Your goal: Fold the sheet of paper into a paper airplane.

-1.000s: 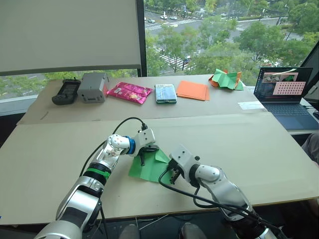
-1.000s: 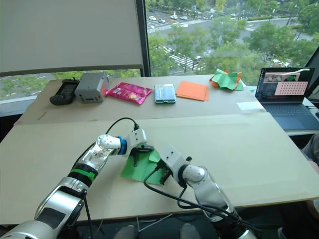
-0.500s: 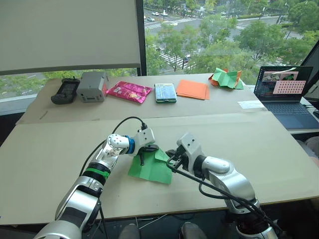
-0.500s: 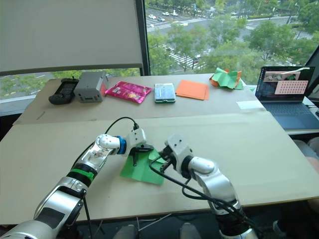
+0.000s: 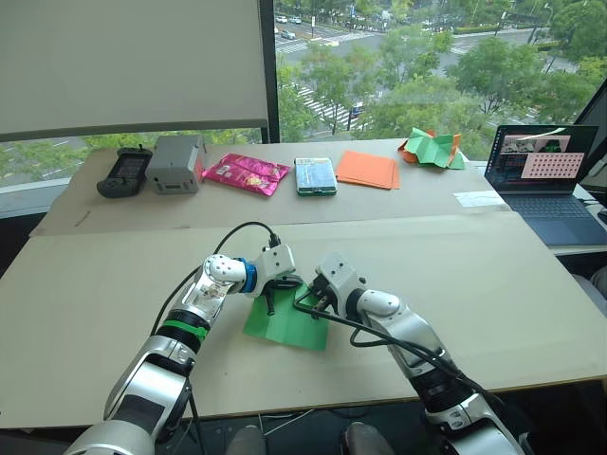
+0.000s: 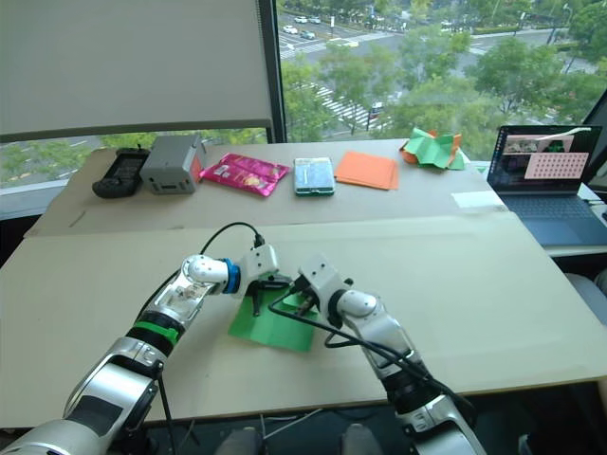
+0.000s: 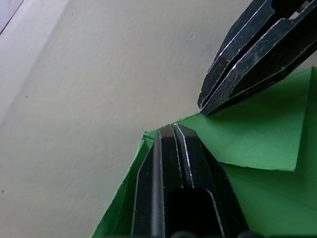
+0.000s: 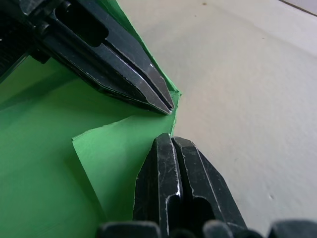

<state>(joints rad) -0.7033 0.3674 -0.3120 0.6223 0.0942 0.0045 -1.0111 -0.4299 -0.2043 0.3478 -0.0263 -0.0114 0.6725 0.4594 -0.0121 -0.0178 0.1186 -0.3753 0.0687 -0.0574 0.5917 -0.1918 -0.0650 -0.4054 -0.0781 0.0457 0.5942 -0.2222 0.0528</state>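
Observation:
The bright green sheet of paper (image 5: 285, 327) lies flat on the cardboard-covered table (image 5: 493, 284), near its front middle, with one far corner folded over into a small flap (image 8: 124, 148). My left gripper (image 5: 273, 301) is shut, and its tips press down on the sheet's far edge (image 7: 172, 130). From the right, my right gripper (image 5: 305, 301) comes in shut as well, with its tips (image 8: 171, 141) resting on the folded flap. The two grippers' tips almost meet at that corner. No paper airplane shape shows.
Along the back of the table stand a black device (image 5: 124, 174), a grey box (image 5: 176, 164), a pink packet (image 5: 247, 174), a bluish pack (image 5: 315, 177), flat orange sheets (image 5: 367, 171) and a crumpled green-and-orange heap (image 5: 432, 150). An open laptop (image 5: 541, 171) stands at the right edge.
My right gripper has moved from the sheet's near right side up and left to its far corner, beside the left gripper's tips. The left gripper and the sheet have stayed put.

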